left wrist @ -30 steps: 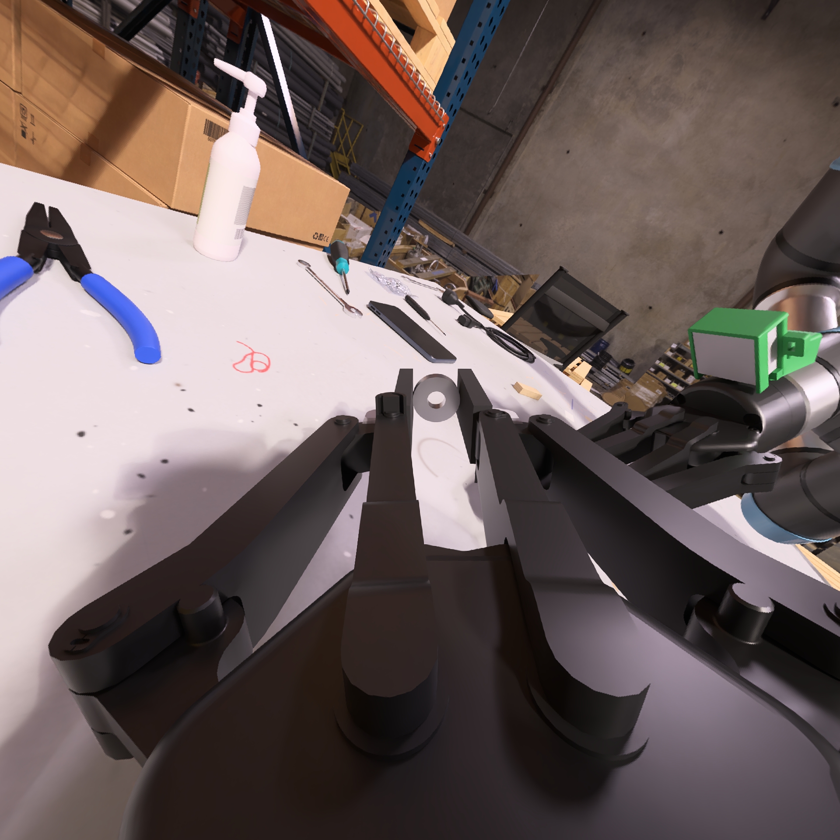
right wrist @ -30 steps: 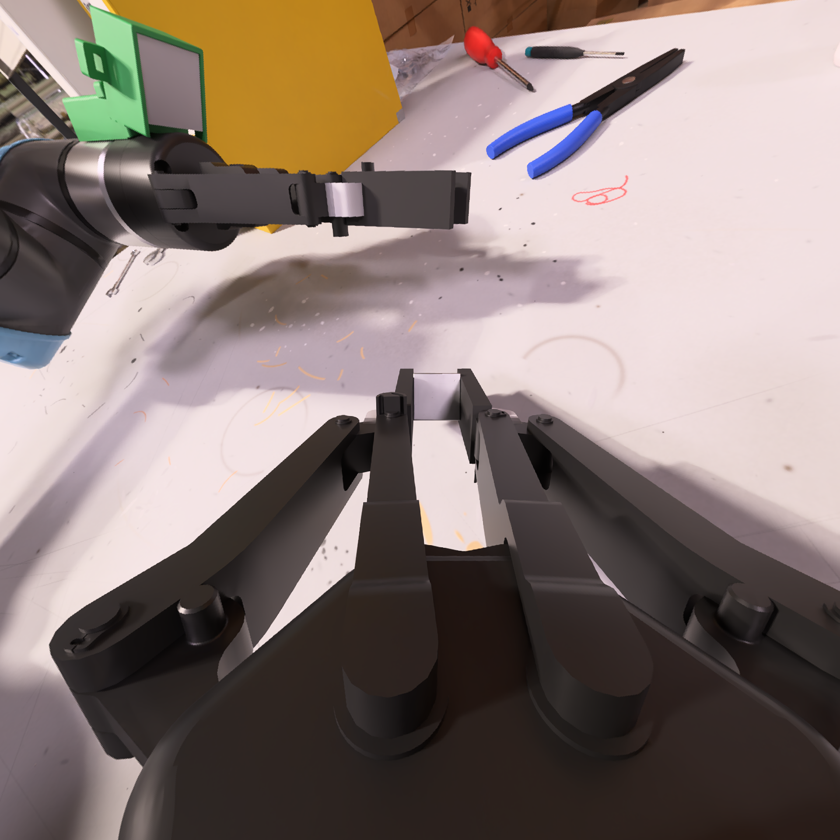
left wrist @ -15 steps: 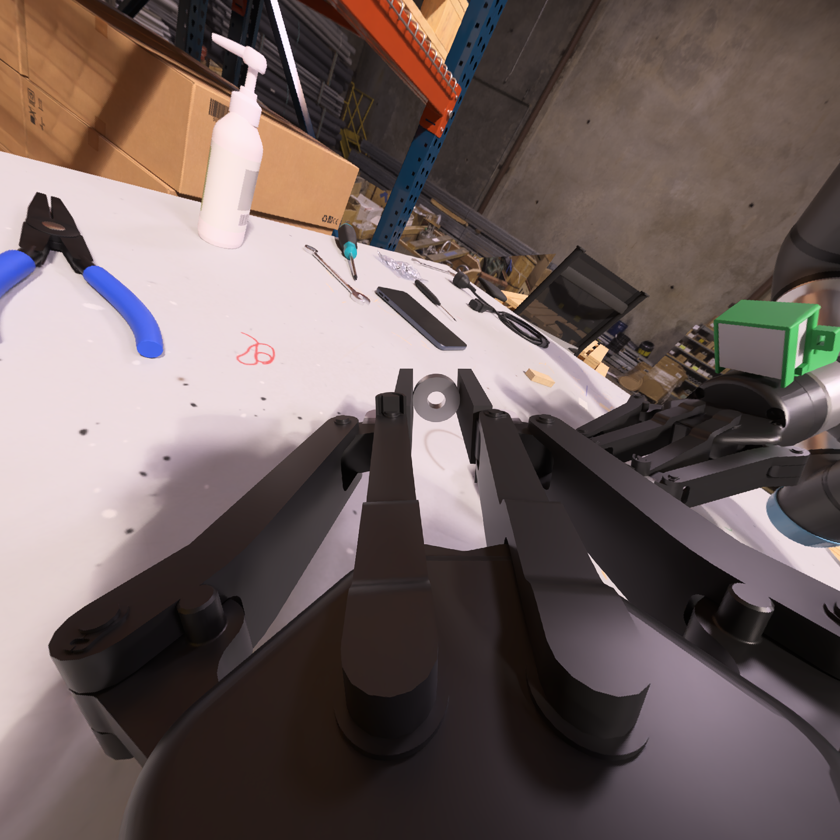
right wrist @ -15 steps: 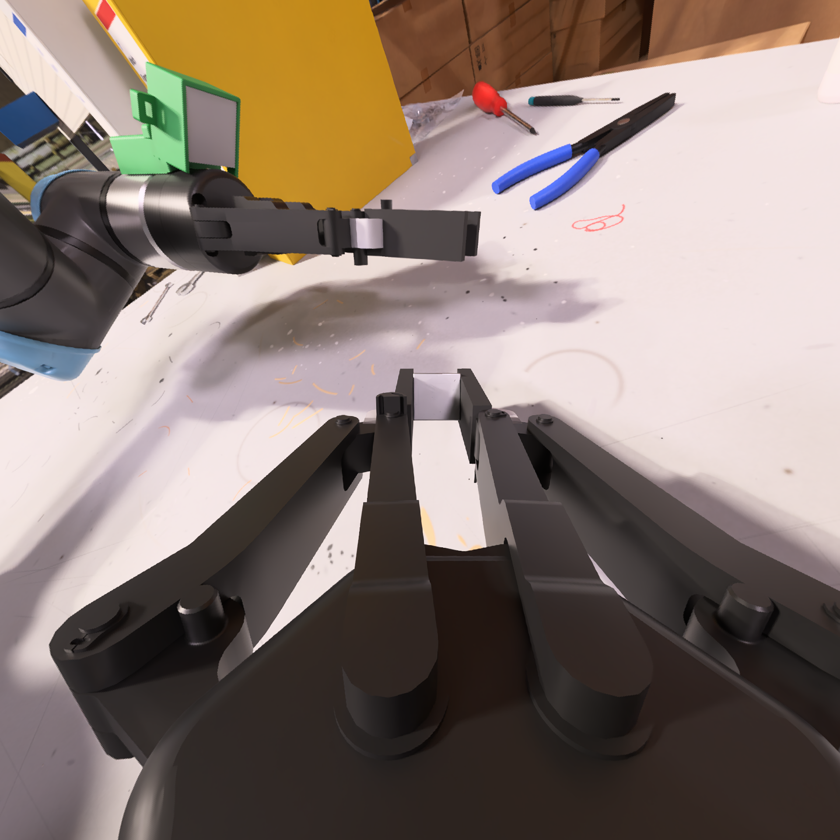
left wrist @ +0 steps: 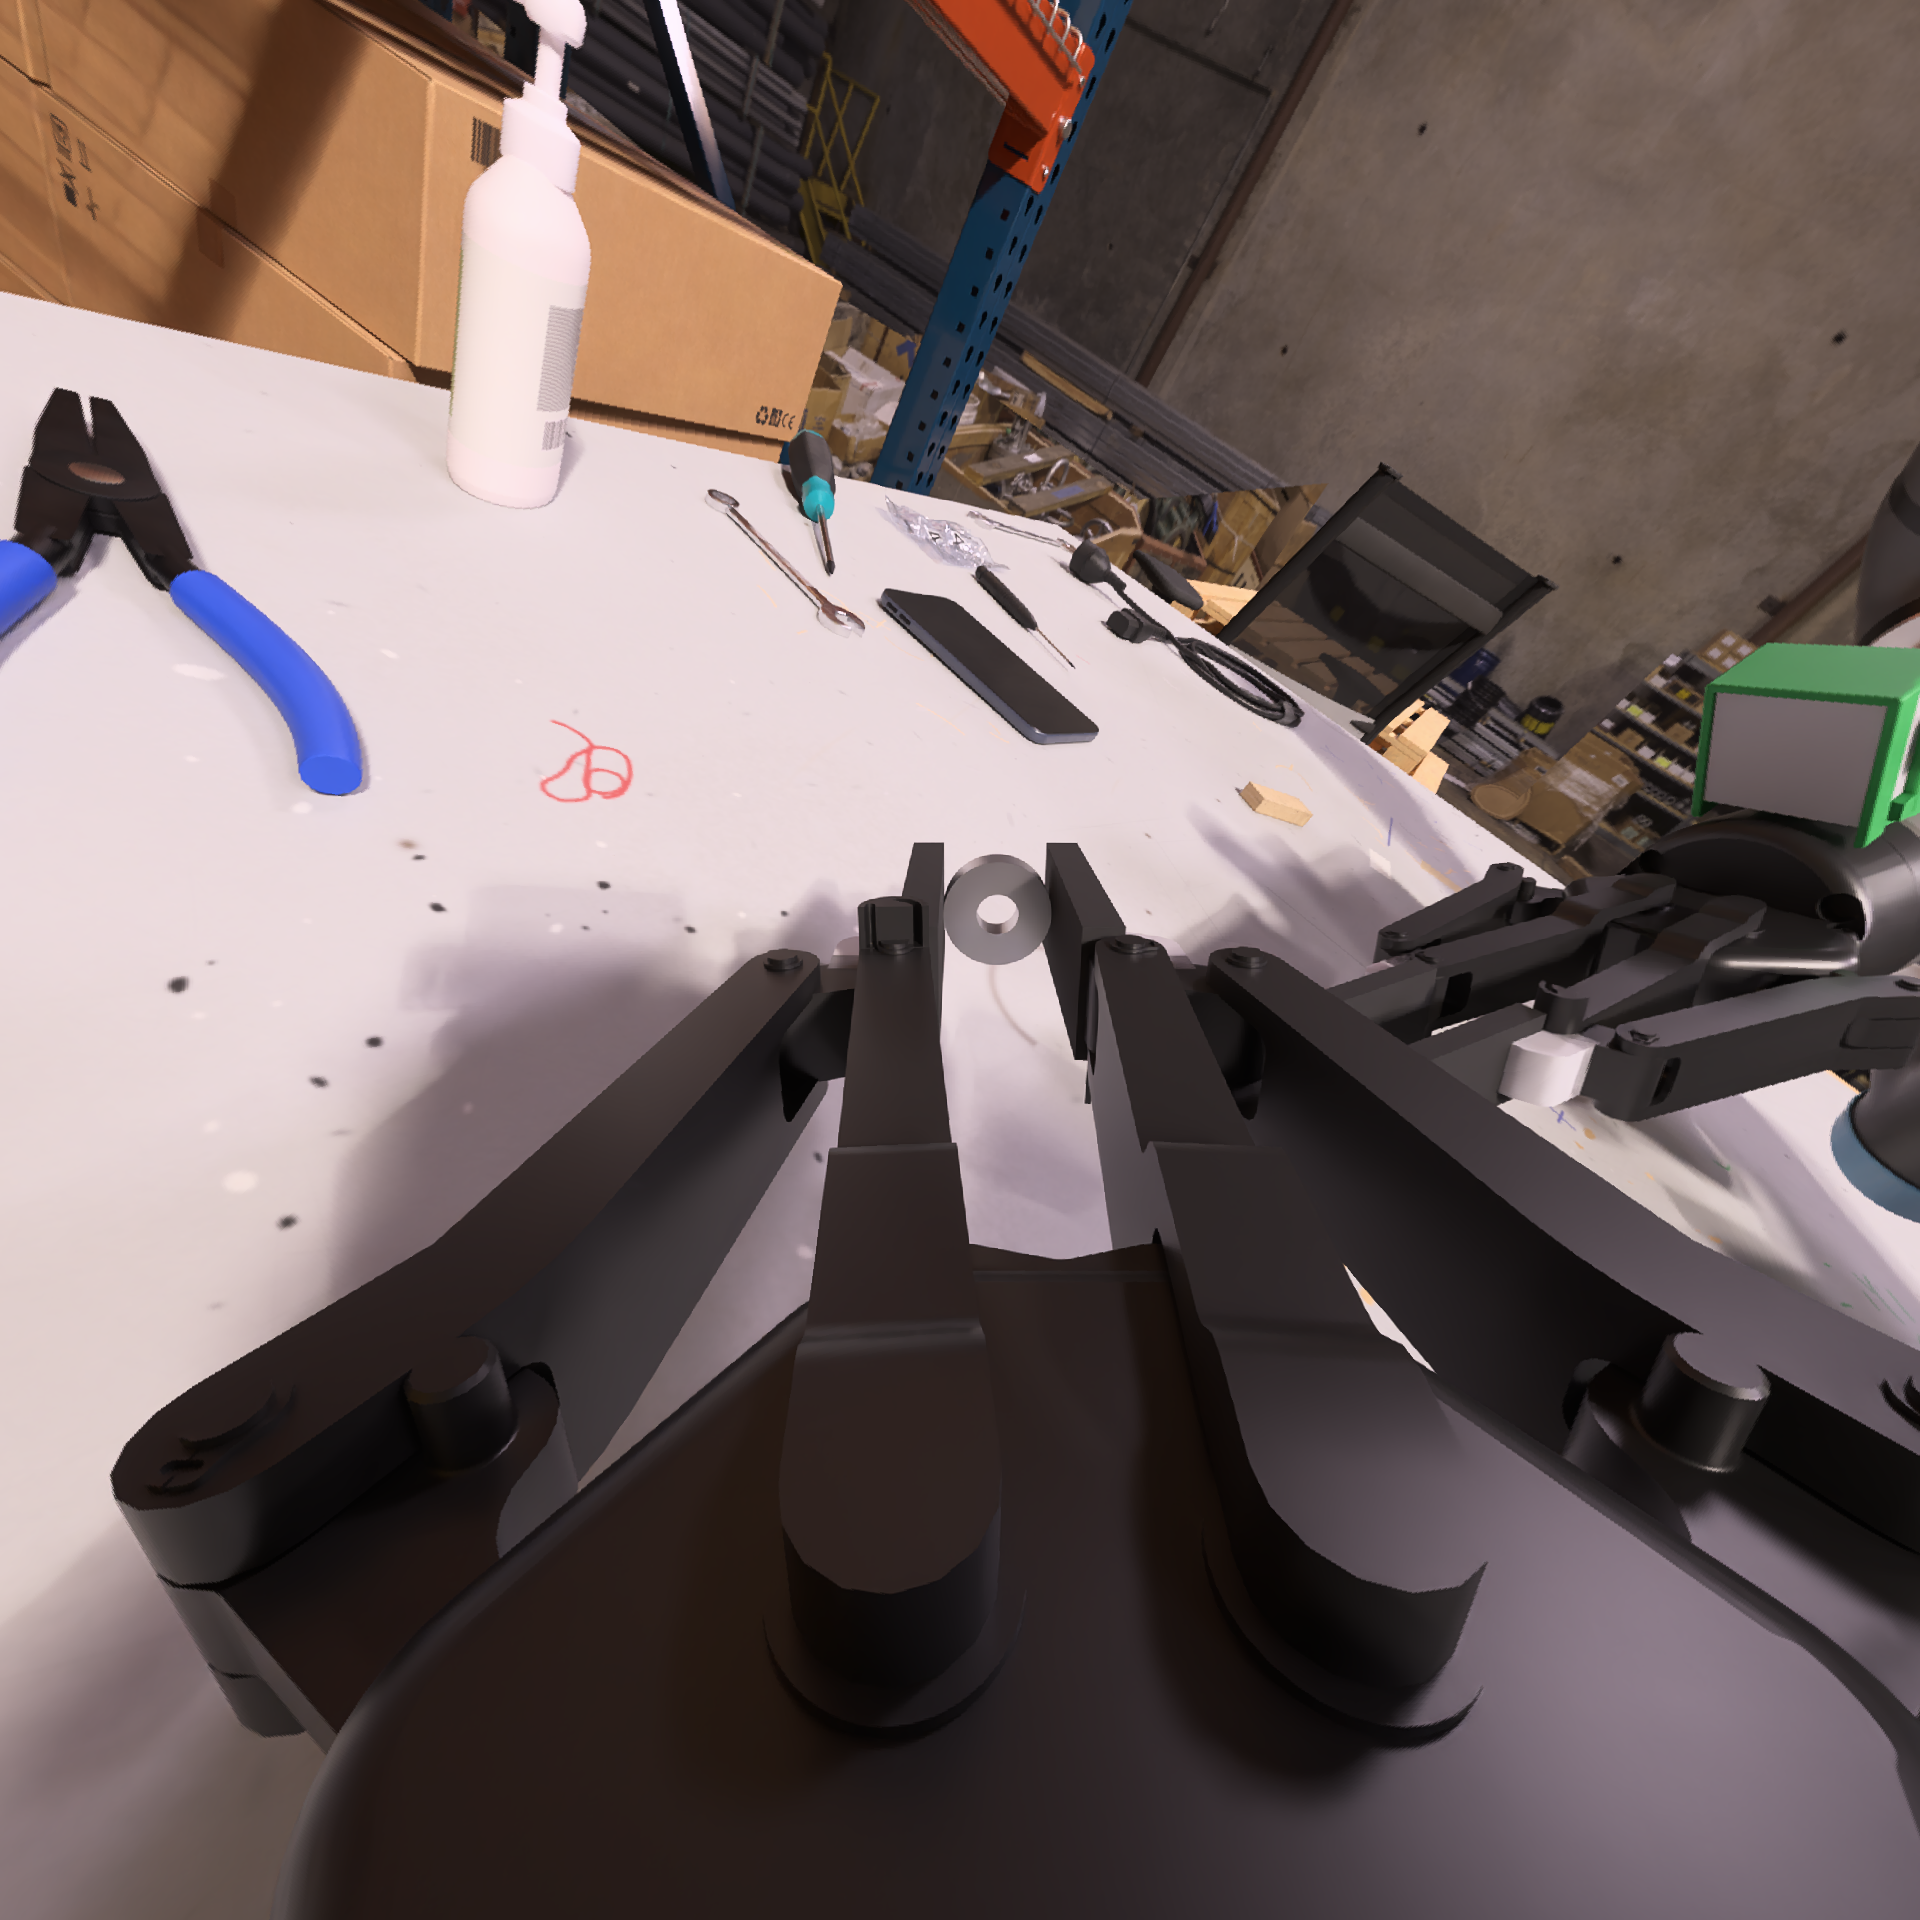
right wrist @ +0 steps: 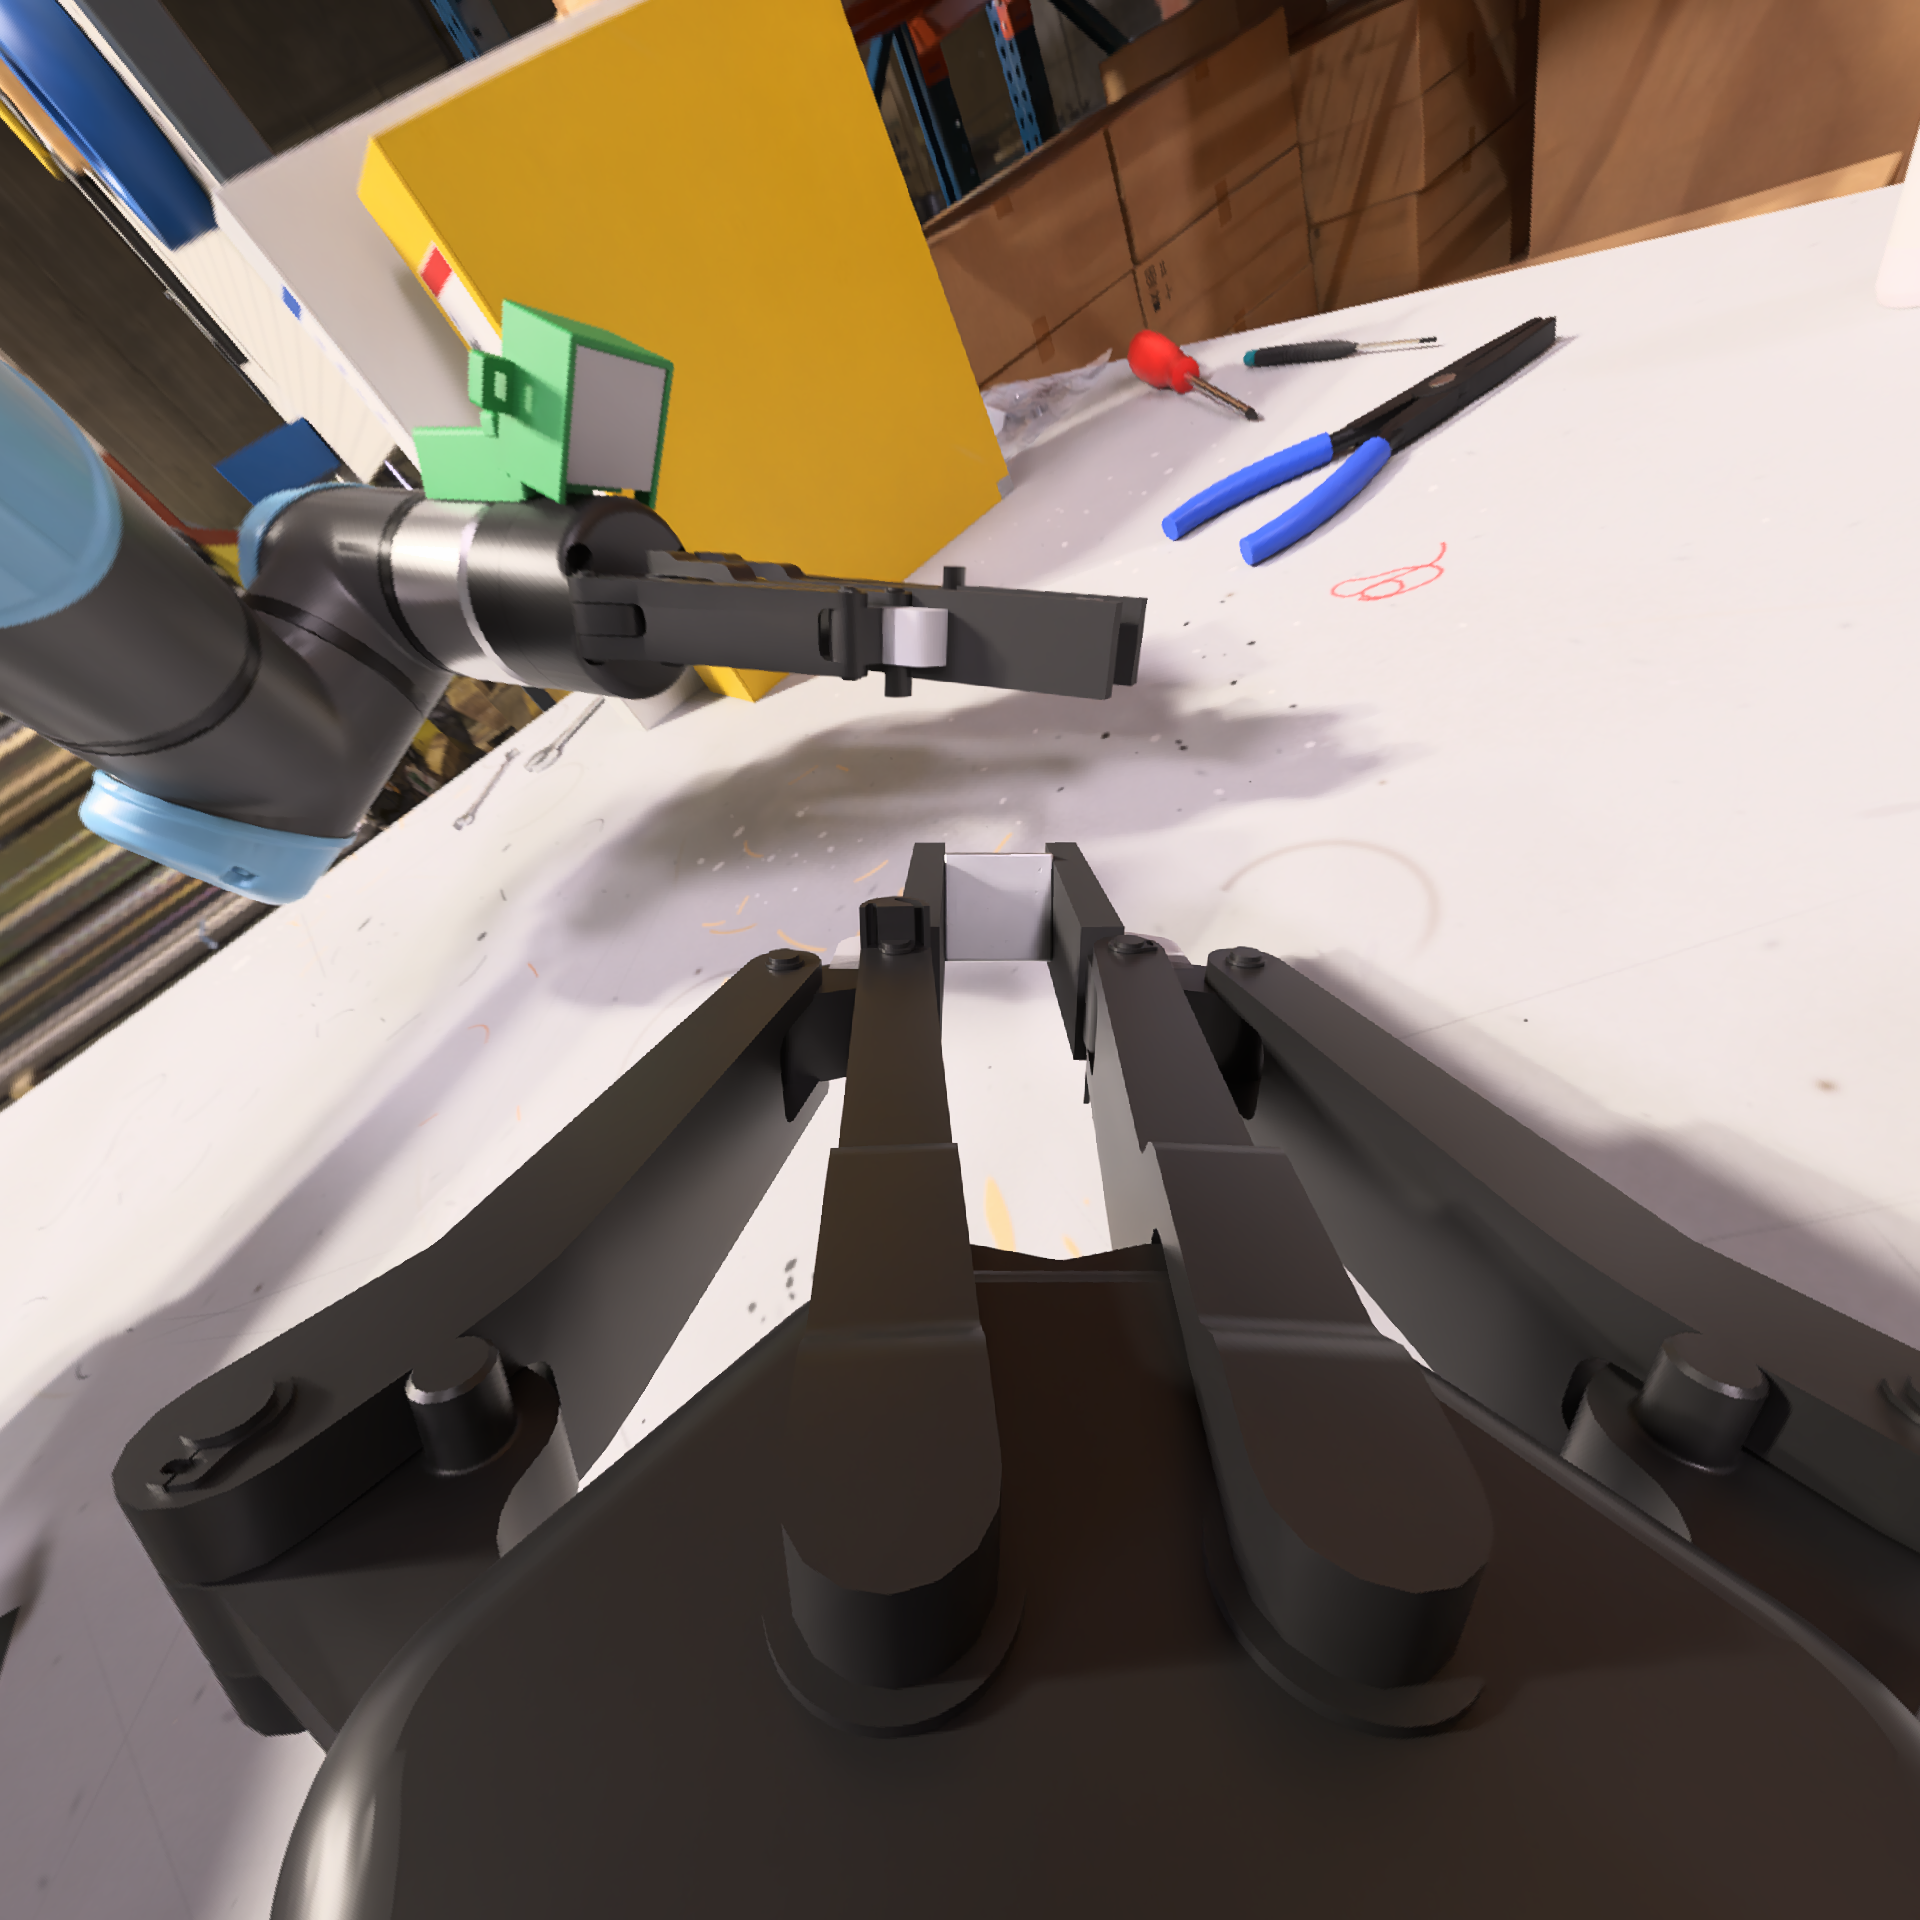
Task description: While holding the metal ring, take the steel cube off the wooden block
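Note:
In the left wrist view my left gripper (left wrist: pixel 995 914) is shut on the metal ring (left wrist: pixel 995 920), a grey washer held upright above the white table (left wrist: pixel 675 935). In the right wrist view my right gripper (right wrist: pixel 997 899) is shut on the steel cube (right wrist: pixel 995 904), held above the table. A small wooden block (left wrist: pixel 1273 803) lies on the table beyond the left fingers, with nothing on it. The right gripper (left wrist: pixel 1403 971) shows at the right of the left wrist view, where the cube is hidden. The left gripper (right wrist: pixel 1127 639) shows side-on in the right wrist view, where the ring is hidden.
Blue-handled pliers (left wrist: pixel 239 644) (right wrist: pixel 1340 468), a white pump bottle (left wrist: pixel 514 312), a wrench (left wrist: pixel 790 566), a screwdriver (left wrist: pixel 816 509), a black phone (left wrist: pixel 987 665) and a cable (left wrist: pixel 1205 644) lie at the far side. A yellow panel (right wrist: pixel 707 281), cardboard boxes (left wrist: pixel 260 177) and a red screwdriver (right wrist: pixel 1184 374) stand behind.
Both grippers keep their grips. The right wrist view has tilted so that more of the background shows. The left arm now sits lower and farther away in the right wrist view.

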